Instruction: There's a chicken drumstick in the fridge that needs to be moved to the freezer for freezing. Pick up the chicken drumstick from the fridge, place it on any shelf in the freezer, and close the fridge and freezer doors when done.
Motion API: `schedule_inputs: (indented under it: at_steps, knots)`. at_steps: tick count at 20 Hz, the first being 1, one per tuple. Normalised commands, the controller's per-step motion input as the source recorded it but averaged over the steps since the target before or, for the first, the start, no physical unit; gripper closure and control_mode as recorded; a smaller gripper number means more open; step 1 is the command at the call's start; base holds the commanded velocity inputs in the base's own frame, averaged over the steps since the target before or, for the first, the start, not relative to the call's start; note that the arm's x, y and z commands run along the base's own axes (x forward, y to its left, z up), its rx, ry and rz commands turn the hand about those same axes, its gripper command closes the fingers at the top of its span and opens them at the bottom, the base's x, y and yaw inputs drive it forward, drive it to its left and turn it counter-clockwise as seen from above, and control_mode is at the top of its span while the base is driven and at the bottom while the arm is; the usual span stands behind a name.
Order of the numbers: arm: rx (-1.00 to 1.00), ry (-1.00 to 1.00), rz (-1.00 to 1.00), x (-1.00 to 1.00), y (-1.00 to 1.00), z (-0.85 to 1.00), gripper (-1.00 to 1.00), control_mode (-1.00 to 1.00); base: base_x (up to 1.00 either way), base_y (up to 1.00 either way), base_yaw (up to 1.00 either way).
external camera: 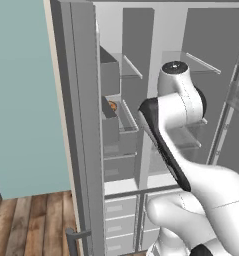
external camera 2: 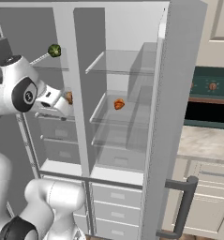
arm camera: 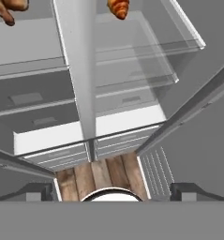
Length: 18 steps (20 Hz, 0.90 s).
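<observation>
Two doors point(external camera 2: 176, 117) stand open. One chicken drumstick point(arm camera: 10, 8) lies in the freezer point(arm camera: 33, 79), one orange item point(external camera 2: 118, 104) in the fridge point(external camera 2: 127, 136). Gripper point(arm camera: 111, 190) jaws spread, empty. No legible writing.

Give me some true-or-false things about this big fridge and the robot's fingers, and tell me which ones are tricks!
1. Both of the fridge and freezer doors stand open. True.
2. The fingers are squeezing the chicken drumstick. False: they are spread open and empty, and the drumstick lies apart from them.
3. The chicken drumstick lies in the wide fridge. False: it is in the narrow freezer, on the other side of the middle wall.
4. A small orange-red item sits on a glass shelf in the fridge. True.
5. The floor is white tile. False: it is brown wooden planks.
</observation>
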Motion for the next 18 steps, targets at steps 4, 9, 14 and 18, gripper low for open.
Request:
schedule_inputs:
  at_steps: [4, 9, 14, 18]
  knots:
    - [0.08, -0.05, 0.0, -0.69, -0.15, -0.06, -1.0, -1.0, 0.0, 0.0, 0.0]
    - [0.05, 0.03, 0.09, -0.2, -0.3, -0.04, -1.0, -1.0, 0.0, 0.0, 0.0]
    - [0.0, 0.1, 0.11, -0.01, -0.02, 0.0, -1.0, -1.0, 0.0, 0.0, 0.0]
    - [0.0, 0.15, 0.16, -0.03, 0.0, 0.0, -1.0, -1.0, 0.0, 0.0, 0.0]
